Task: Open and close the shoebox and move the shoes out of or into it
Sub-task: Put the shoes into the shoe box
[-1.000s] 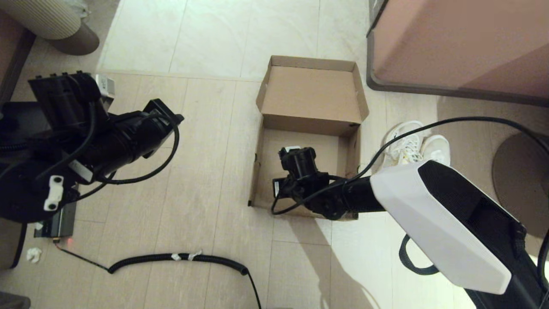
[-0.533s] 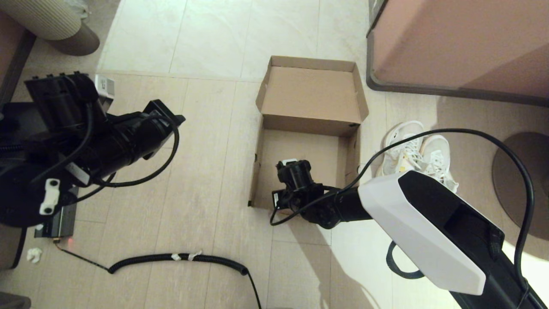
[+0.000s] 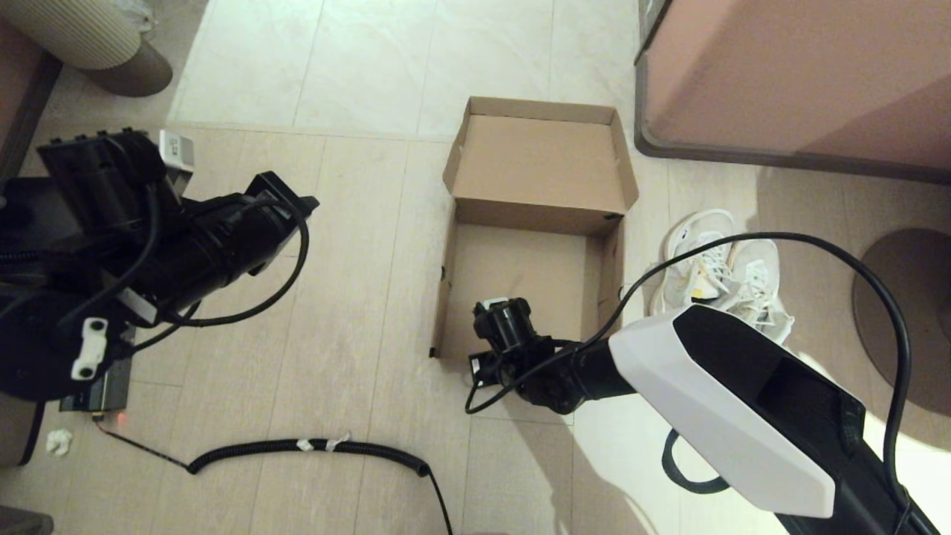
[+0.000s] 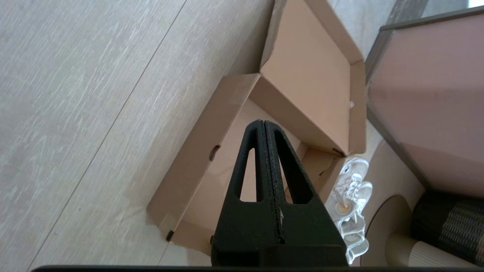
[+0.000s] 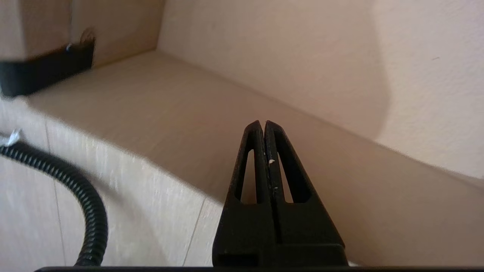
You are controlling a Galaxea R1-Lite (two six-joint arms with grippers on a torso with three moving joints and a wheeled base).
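Note:
The brown cardboard shoebox [image 3: 520, 271] lies open and empty on the floor, its lid [image 3: 542, 160] folded back on the far side. The white sneakers [image 3: 717, 267] lie together on the floor just right of the box; they also show in the left wrist view [image 4: 349, 196]. My right gripper [image 5: 263, 122] is shut and empty. It hangs low just inside the box's near wall [image 5: 302, 56], where the right wrist [image 3: 509, 334] shows. My left gripper [image 4: 263, 121] is shut and empty, held high to the left of the box on the left arm [image 3: 200, 245].
A large pinkish-brown furniture block [image 3: 802, 74] stands at the far right behind the shoes. A black corrugated cable [image 3: 312, 446] runs across the near floor. A round dark base [image 3: 903, 312] sits right of the shoes. A ribbed beige object [image 3: 74, 33] is at the far left.
My right arm has drawn back toward me, from over the box's inside to its near wall, uncovering more of the sneakers. The left arm has barely shifted.

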